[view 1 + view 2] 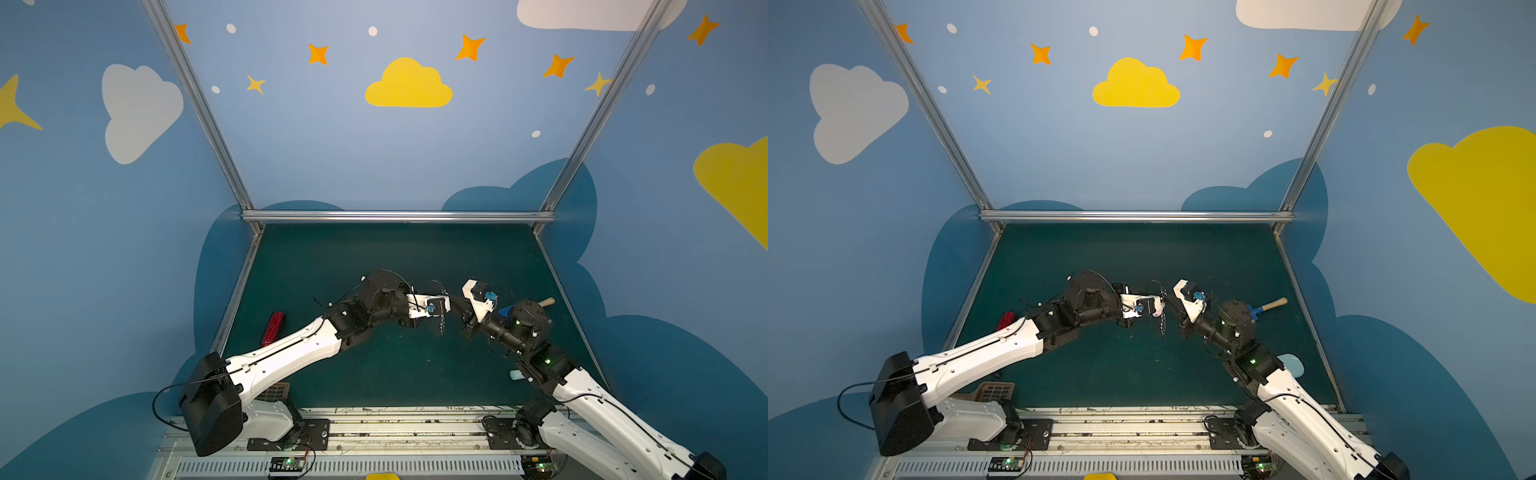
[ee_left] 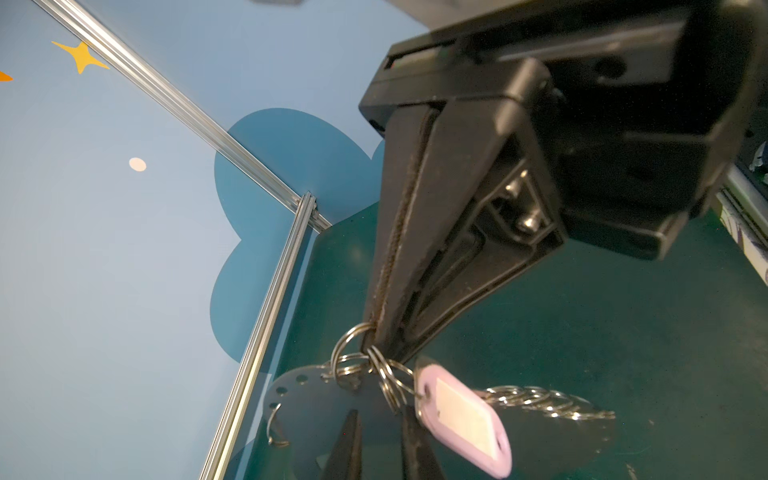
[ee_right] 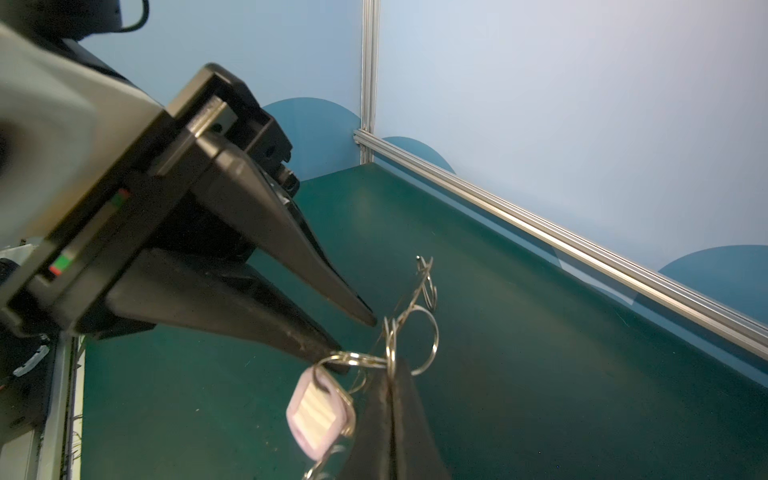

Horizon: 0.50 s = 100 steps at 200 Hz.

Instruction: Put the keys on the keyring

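Right end effector (image 3: 392, 374) clamped on keyring (image 2: 299, 401), key (image 3: 318, 415) hanging beside it, left end effector (image 3: 357, 344) jaws apart.

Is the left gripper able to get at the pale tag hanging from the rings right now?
Probably yes. The pale tag hangs free right beside the left gripper, whose jaws stand apart; the right gripper pinches only a ring, not the tag.

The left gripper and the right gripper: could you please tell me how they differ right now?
The right gripper has its jaws closed on a split ring of the keyring; the left gripper has its jaws apart, clamping nothing. The right gripper bears the hanging keyring; the left gripper merely has its tips beside it. Both have black tapered fingers.
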Available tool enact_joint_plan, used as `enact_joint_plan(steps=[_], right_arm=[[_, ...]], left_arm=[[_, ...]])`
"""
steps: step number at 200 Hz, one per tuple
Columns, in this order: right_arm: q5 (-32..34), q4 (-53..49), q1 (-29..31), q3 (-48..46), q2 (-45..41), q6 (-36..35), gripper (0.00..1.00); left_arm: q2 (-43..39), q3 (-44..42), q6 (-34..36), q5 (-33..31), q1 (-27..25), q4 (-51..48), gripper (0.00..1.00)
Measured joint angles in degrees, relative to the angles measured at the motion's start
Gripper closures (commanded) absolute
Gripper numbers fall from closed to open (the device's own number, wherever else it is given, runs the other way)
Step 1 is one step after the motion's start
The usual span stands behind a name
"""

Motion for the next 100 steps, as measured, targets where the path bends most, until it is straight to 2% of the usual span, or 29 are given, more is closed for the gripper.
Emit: enact_joint_plan(steps=[51, 100], right_arm=[[-0.09, -0.09, 0.0, 0.0, -0.68, -0.09, 1.0], [-0.15, -0.42, 0.0, 0.0, -0.7, -0.11, 1.0]], left_arm=[[0.04, 0.83, -0.7, 0.35, -0.42, -0.04, 0.75], [0.48, 1.55, -1.29, 0.5, -0.61, -0.42, 0.81]])
